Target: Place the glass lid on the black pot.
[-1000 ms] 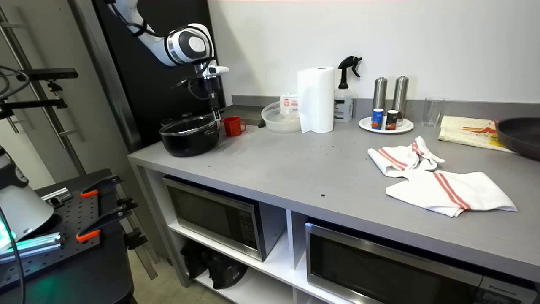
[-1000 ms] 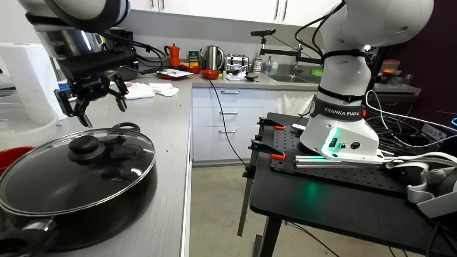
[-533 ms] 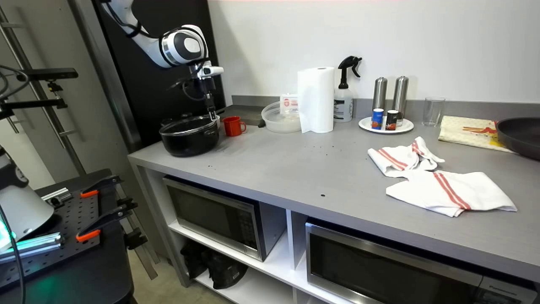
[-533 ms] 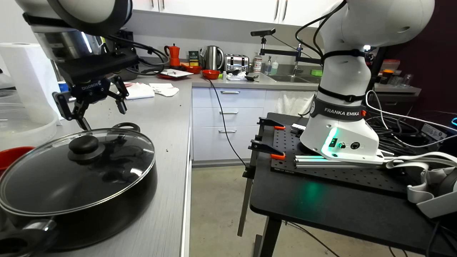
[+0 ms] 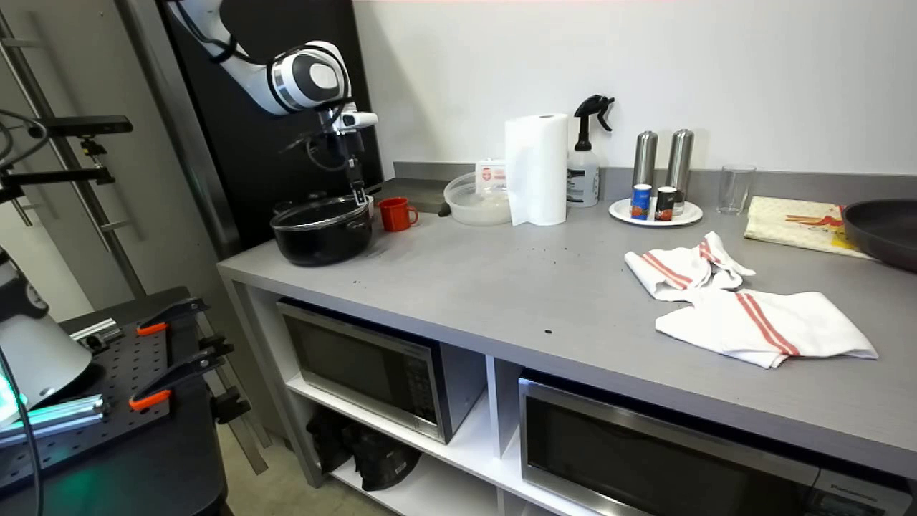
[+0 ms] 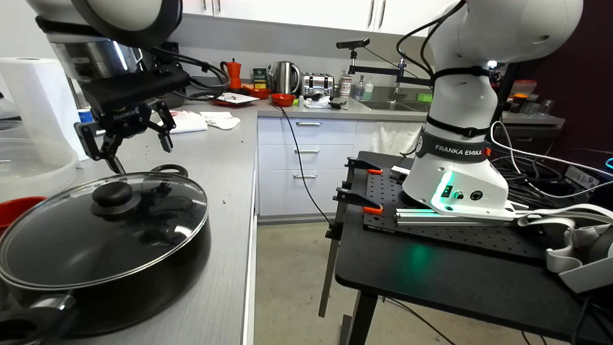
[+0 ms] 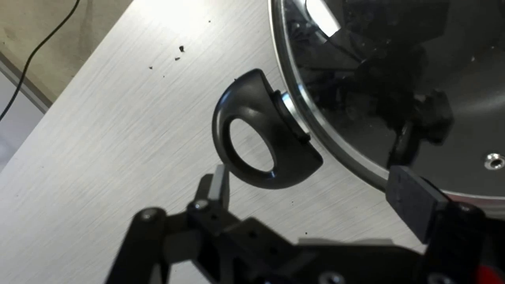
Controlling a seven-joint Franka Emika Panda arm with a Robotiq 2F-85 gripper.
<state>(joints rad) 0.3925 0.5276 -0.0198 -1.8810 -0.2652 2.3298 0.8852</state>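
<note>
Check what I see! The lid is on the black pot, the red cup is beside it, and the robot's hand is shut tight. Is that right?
Not quite: the robot's hand is wide open, not shut, as the wrist view shows. The rest is right: the lid is on the black pot, and the red cup is beside it.
</note>
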